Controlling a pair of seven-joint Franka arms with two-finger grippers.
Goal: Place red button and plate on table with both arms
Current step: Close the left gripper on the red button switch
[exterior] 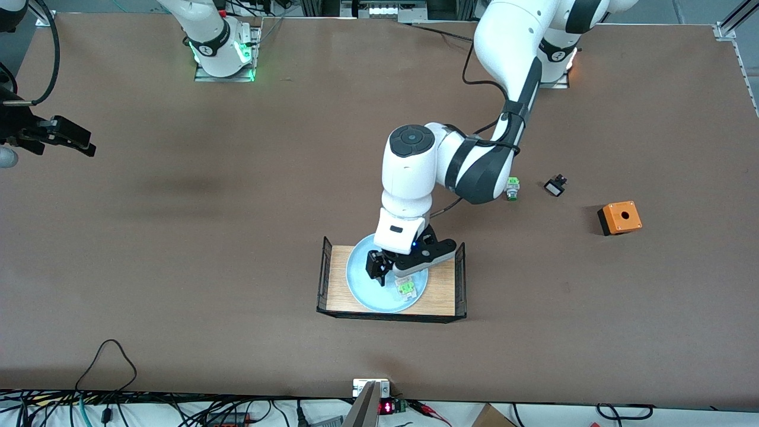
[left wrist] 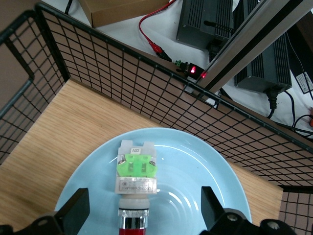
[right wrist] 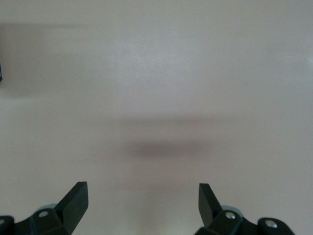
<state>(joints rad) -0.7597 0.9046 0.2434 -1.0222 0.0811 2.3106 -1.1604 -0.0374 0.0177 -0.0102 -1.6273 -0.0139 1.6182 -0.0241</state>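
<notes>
The red button (left wrist: 136, 177) lies on its side in the pale blue plate (left wrist: 195, 161), green block toward the tray's mesh wall. The plate (exterior: 357, 279) rests on the light-wood tray (exterior: 443, 290), and the button (exterior: 405, 289) sits near the plate's edge closest to the front camera. My left gripper (left wrist: 144, 192) hangs low over the plate, open, one finger on each side of the button with a gap on both sides. In the front view the left gripper (exterior: 389, 271) covers the button's red cap. My right gripper (right wrist: 142, 186) waits open over bare table (exterior: 178, 249) at the right arm's end.
A green-capped switch (exterior: 513, 190), a small black-and-white part (exterior: 555, 186) and an orange box with a hole (exterior: 619, 217) lie toward the left arm's end. The tray has black wire-mesh ends (left wrist: 146, 83). Cables run along the table edge nearest the front camera.
</notes>
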